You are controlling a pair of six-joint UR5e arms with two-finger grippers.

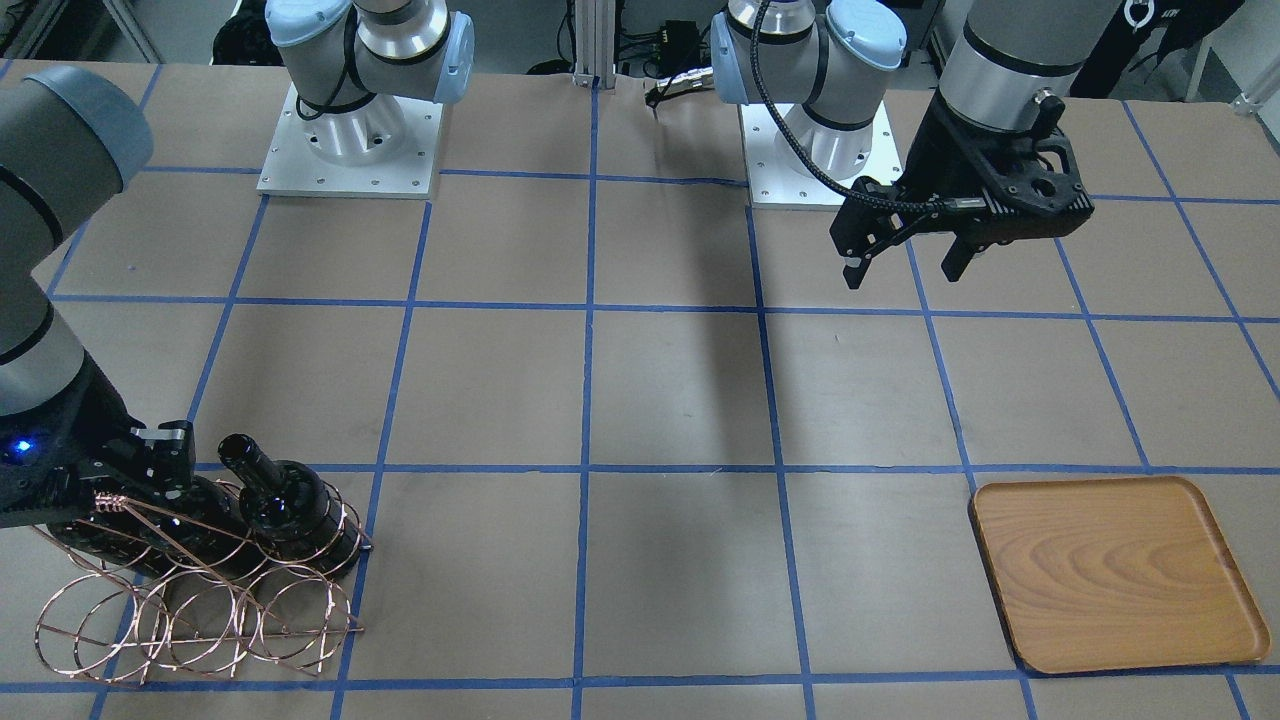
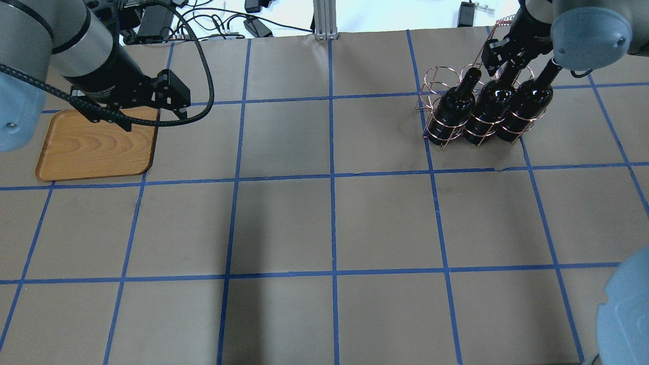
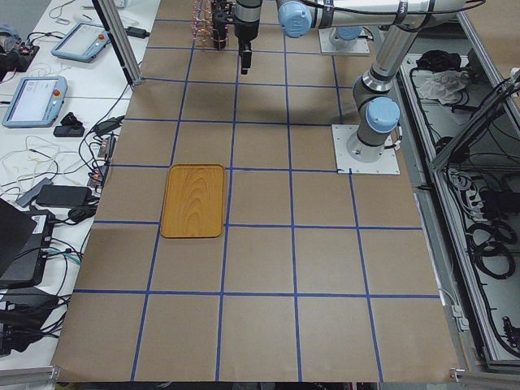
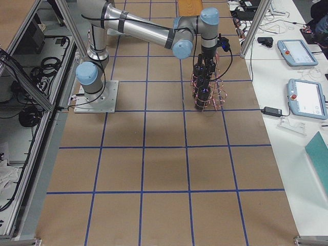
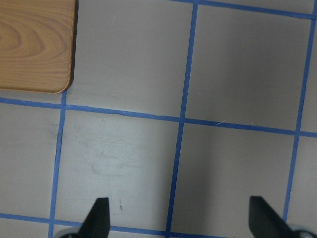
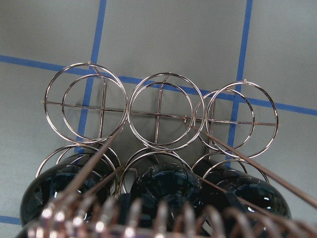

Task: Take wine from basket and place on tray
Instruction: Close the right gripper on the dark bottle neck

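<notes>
Three black wine bottles stand in the copper wire basket [image 2: 436,81]: left [image 2: 455,107], middle [image 2: 489,109] and right [image 2: 527,104]. My right gripper [image 2: 507,56] is down at the basket's handle, over the middle bottle's neck, which it hides; its jaws are partly open. In the front view it [image 1: 165,465] covers two bottles, and one bottle [image 1: 280,495] shows beside it. The right wrist view shows empty rings [image 6: 158,115] above three dark bottle tops. My left gripper [image 1: 905,272] is open and empty, high above the table near the wooden tray [image 2: 96,147].
The tray [image 1: 1115,575] is bare and lies at the far end of the table from the basket [image 1: 200,620]. Brown paper with a blue tape grid covers the table. The left wrist view shows the tray's corner [image 5: 34,44] and bare paper between the fingertips.
</notes>
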